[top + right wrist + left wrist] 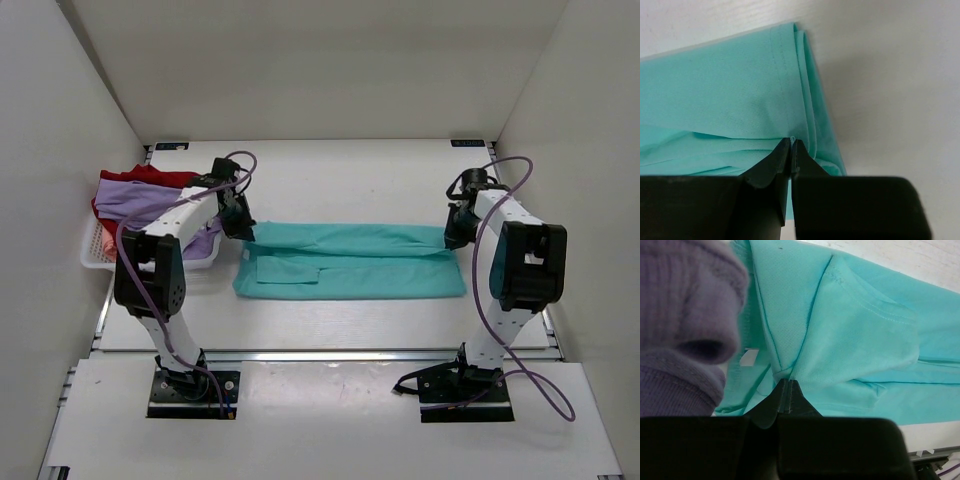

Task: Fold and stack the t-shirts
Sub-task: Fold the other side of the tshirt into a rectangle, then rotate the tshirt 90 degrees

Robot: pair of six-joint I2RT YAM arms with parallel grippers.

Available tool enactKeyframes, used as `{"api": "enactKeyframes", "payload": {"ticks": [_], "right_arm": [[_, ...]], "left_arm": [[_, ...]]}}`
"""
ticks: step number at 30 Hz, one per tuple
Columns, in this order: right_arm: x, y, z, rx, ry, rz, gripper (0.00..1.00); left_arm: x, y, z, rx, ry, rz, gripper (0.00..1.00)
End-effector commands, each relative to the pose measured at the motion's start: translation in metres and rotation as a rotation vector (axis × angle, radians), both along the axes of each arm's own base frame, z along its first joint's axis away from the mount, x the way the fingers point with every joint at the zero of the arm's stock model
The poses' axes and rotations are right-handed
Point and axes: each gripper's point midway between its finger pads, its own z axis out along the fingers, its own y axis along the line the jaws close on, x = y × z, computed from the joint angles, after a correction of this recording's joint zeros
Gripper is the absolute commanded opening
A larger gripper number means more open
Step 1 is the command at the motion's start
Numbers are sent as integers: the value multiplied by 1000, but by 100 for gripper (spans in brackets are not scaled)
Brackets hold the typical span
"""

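The teal t-shirt (pixel 350 262) lies across the middle of the table as a long band folded lengthwise. My left gripper (pixel 246 230) is shut on its far left corner; in the left wrist view a pinch of teal cloth (pixel 855 330) rises into the closed left gripper (pixel 785 382). My right gripper (pixel 455 238) is shut on the right edge, and the right wrist view shows the right gripper (pixel 791 141) holding a sliver of the layered edge of the teal shirt (pixel 730 90). A lavender t-shirt (pixel 140 200) and a red t-shirt (pixel 160 178) are heaped at the left.
A white lattice basket (pixel 95 255) sits under the heaped shirts at the table's left edge, close behind my left arm. Lavender cloth (pixel 685 315) fills the left side of the left wrist view. White walls enclose the table on three sides.
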Motion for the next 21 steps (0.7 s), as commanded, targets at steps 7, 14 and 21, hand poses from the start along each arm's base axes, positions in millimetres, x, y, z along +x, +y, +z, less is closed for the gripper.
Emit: {"api": "enactKeyframes", "payload": {"ticks": [7, 14, 21], "right_arm": [[-14, -4, 13, -2, -43, -16, 4], [2, -11, 56, -81, -151, -33, 45], [55, 45, 46, 62, -202, 150, 34]], "left_arm": [[-27, 9, 14, 21, -22, 3, 2], [-17, 9, 39, 77, -74, 28, 29], [-24, -42, 17, 61, -19, -57, 25]]}}
